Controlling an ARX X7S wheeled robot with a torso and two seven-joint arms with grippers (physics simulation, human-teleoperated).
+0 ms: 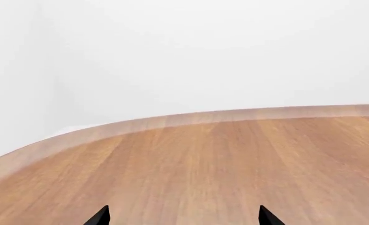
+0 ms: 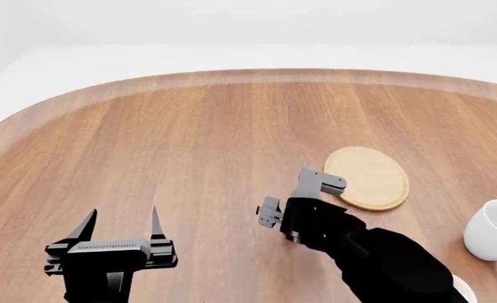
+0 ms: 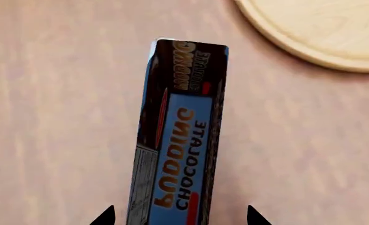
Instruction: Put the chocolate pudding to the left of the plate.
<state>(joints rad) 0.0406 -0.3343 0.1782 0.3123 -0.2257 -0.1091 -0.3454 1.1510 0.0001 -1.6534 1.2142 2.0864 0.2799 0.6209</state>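
— Fingers (image 3: 103,216) of our right gripper (image 3: 178,216) stand apart, straddling the chocolate pudding (image 3: 181,140); contact we cannot tell; left gripper (image 2: 120,226) gapes wide, unladen.

— Pudding stands on edge, mid-table, left of the plate (image 2: 368,177); withdrawing carelessly could topple it.

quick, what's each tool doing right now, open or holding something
Left tool: open, holding nothing, over bare wooden table.
Right tool: fingertips spread either side of the dark-brown chocolate pudding box; whether it grips the box cannot be told.

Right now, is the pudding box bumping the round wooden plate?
Apart. The right wrist view shows bare table between the chocolate pudding and the plate.
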